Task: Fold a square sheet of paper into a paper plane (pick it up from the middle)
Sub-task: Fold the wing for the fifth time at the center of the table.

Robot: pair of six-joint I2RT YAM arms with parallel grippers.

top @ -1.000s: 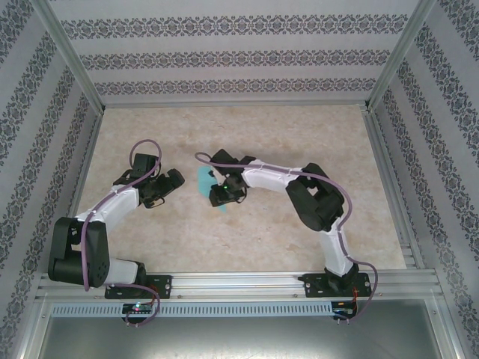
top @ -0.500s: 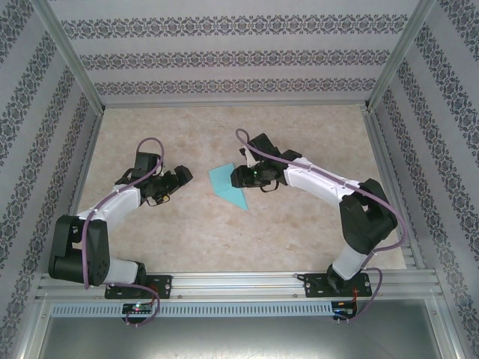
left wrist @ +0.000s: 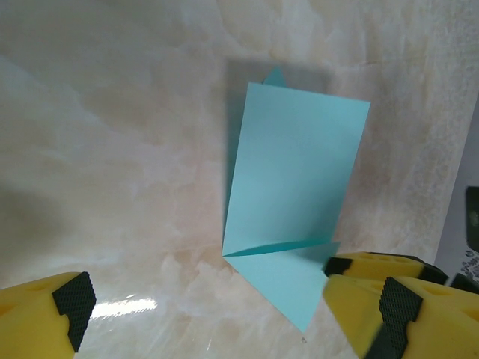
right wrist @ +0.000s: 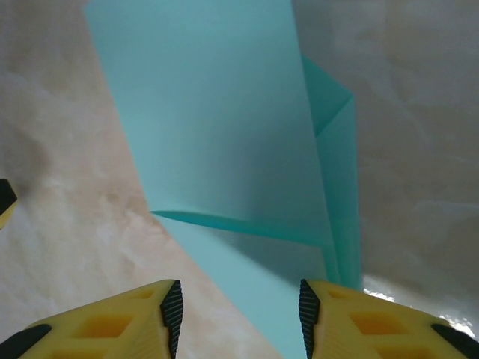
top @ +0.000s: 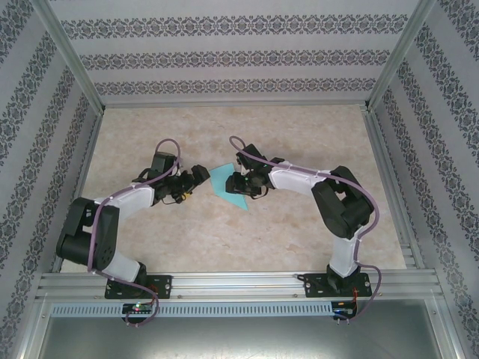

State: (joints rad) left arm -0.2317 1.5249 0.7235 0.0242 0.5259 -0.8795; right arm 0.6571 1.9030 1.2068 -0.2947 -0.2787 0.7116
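The paper (top: pixel 227 187) lies on the table (top: pixel 299 134), near its middle, between my two pincers. It is already partly folded: a pointed lower part lies flat, and above a crease a wide part stands up from the surface and throws a shadow, as the left wrist view shows (left wrist: pixel 292 202).

My right pincer (top: pixel 238 182) is at the right edge of the paper. Its jaws are about half open and hold nothing; in the right wrist view (right wrist: pixel 237 310) the flat part of the paper (right wrist: pixel 224 149) runs under the gap between them. My left pincer (top: pixel 200 178) is just beside the left edge, jaws fully wide, and it holds nothing (left wrist: pixel 224 310); one of its fingers is a few centimetres from the crease corner.

I think the danger is this: the table looks smooth and nothing pins the paper, so a push from either side can slide or turn it. The raised part can also fall back, or the crease can go crooked if I press off the line.

Both arms reach inward with bent elbows and low wrists, and the pincers face each other.
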